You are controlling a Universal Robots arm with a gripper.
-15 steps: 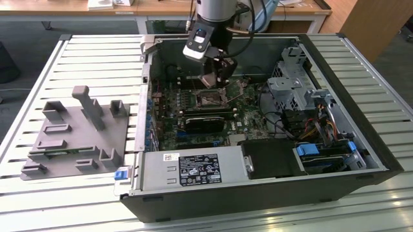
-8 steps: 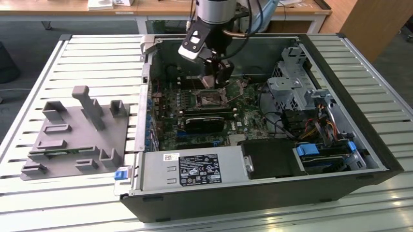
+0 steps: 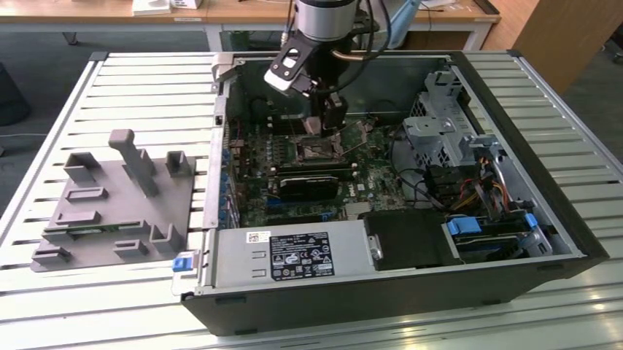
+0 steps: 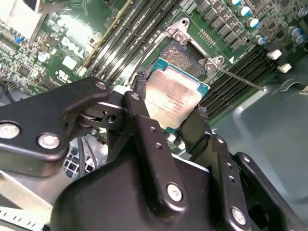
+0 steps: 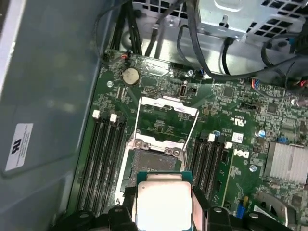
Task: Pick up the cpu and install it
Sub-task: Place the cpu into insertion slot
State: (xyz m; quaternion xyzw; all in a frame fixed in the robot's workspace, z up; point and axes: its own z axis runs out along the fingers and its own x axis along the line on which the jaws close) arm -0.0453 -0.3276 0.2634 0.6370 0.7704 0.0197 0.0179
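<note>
**Cpu held at open socket**

The cpu (image 5: 162, 204) is pinched between the two black fingers of the gripper (image 4: 171, 98), which are pressed against opposite edges of the chip, leaving its silver-grey top exposed. In both wrist views it is held close above the socket (image 5: 153, 163), partly overlapping one of its edges. Whether chip and socket touch cannot be told. The socket is seen uncovered, with its metal frame (image 5: 166, 108) swung up and lying back beyond it, and a thin lever (image 4: 240, 81) is stretched out beside it. Memory slots (image 5: 103, 163) are ranged on both sides of the socket on the green board (image 5: 240, 110). A coin cell (image 5: 130, 75) is set further out, past the frame.

In the exterior view the arm is lowered into the opened case (image 3: 545, 189) directly over the socket. A grey fixture (image 3: 117, 211) is laid on the slatted counter (image 3: 146, 80) outside the case, well apart from the socket.
</note>
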